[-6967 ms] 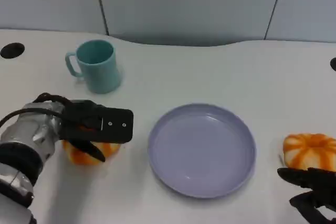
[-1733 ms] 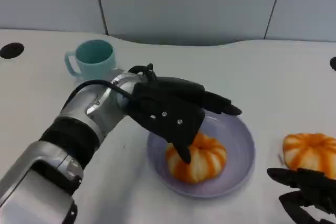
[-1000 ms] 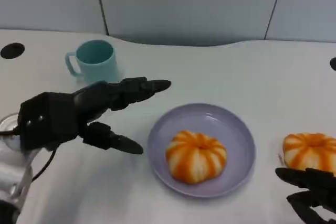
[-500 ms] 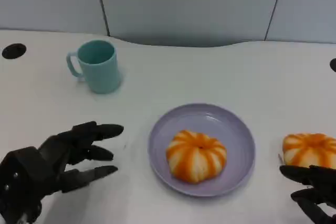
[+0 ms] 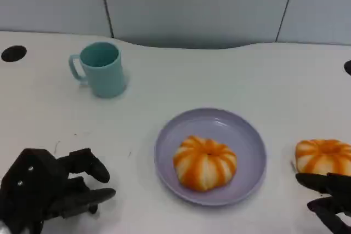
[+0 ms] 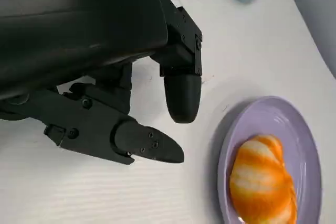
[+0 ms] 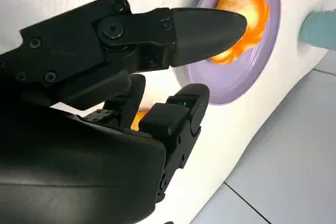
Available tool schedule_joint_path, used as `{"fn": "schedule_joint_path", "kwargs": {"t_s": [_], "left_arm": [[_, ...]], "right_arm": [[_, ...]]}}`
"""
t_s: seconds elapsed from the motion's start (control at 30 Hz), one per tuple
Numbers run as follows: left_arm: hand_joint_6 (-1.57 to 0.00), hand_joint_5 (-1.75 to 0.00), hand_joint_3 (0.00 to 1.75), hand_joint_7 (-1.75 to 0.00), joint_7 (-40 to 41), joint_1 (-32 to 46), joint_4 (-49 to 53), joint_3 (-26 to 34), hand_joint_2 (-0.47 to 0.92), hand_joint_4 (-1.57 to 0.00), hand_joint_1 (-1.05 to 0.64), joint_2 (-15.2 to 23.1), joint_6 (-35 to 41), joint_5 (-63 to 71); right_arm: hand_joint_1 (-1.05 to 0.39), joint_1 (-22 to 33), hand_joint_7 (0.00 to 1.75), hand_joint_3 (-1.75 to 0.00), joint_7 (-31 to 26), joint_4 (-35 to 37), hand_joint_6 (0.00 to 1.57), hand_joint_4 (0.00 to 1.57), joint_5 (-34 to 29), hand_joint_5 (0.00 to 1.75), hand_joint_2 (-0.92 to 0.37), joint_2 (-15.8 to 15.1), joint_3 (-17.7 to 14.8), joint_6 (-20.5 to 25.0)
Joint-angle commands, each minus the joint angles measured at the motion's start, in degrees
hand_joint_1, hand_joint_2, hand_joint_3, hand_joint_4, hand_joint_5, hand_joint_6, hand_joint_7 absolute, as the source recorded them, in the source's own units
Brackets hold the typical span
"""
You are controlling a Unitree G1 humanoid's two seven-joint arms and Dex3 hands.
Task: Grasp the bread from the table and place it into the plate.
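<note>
Head view shows the white table (image 5: 230, 75) as the largest thing, running across the whole frame. At lower centre sits the purple plate (image 5: 247, 135), and one orange-striped bread (image 5: 205, 163) lies inside it, near its middle. A second bread (image 5: 323, 156) rests on the table at the right edge, just beside the plate but apart from it. A teal mug (image 5: 101, 69) stands at upper left, well apart from everything else.

The left hand (image 5: 46, 190) sits at the lower left, holding nothing, fingers loosely curled with gaps between them. The right hand (image 5: 332, 198) lies at the lower right, just below the second bread, fingers spread and empty.

If the second bread is next, I judge the right hand should come over its top, close around its soft sides without crushing it, and lift clear of the plate rim before crossing.

Most of the right hand is cut off by the frame edge, and whether its fingertips touch the bread cannot be told.
</note>
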Motion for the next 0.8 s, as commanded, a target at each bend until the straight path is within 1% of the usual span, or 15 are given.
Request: {"fn": "schedule_joint_path", "kwargs": {"t_s": [0.03, 0.2, 0.4, 0.6, 0.8], "left_arm": [[-0.45, -1.75, 0.06, -1.75, -0.25, -1.28, 1.62, -0.40, 0.92, -0.61, -0.34, 1.61, -0.81, 0.93], [-0.45, -1.75, 0.05, -1.75, -0.35, -1.41, 1.63, -0.55, 0.92, -0.57, -0.34, 1.56, -0.62, 0.78], [-0.46, -1.75, 0.04, -1.75, -0.40, -1.19, 1.49, 0.07, 0.92, -0.61, -0.33, 1.35, -0.16, -0.12], [-0.42, -1.75, 0.07, -1.75, -0.79, -1.36, -0.11, -0.72, 0.92, -0.58, -0.36, 1.79, 0.70, 0.27], [-0.42, -1.75, 0.08, -1.74, -1.50, -1.62, 0.46, -1.36, 0.92, -0.57, -0.37, 2.00, -0.63, 0.31]], "right_arm": [[-0.37, -0.30, 0.01, -0.39, 0.19, 0.98, 0.74, 0.52, 0.39, 0.74, -0.92, -1.32, -1.07, -0.79], [-0.37, -0.62, 0.01, -0.39, 0.14, 1.53, 0.74, 0.53, 0.82, 0.74, -0.92, -1.35, -1.22, -0.53], [-0.36, -0.51, 0.00, -0.39, 0.34, 0.99, 0.73, 0.51, 0.75, 0.72, -0.92, -1.58, -1.40, 0.54], [-0.36, -0.59, 0.00, -0.39, 1.45, 0.97, 0.73, 0.51, 2.58, 0.71, -0.92, -1.75, -2.55, 0.33], [-0.36, -0.52, 0.00, -0.39, 1.22, 0.89, 0.73, 0.51, 2.25, 0.71, -0.92, -1.84, -2.72, 0.63]]}}
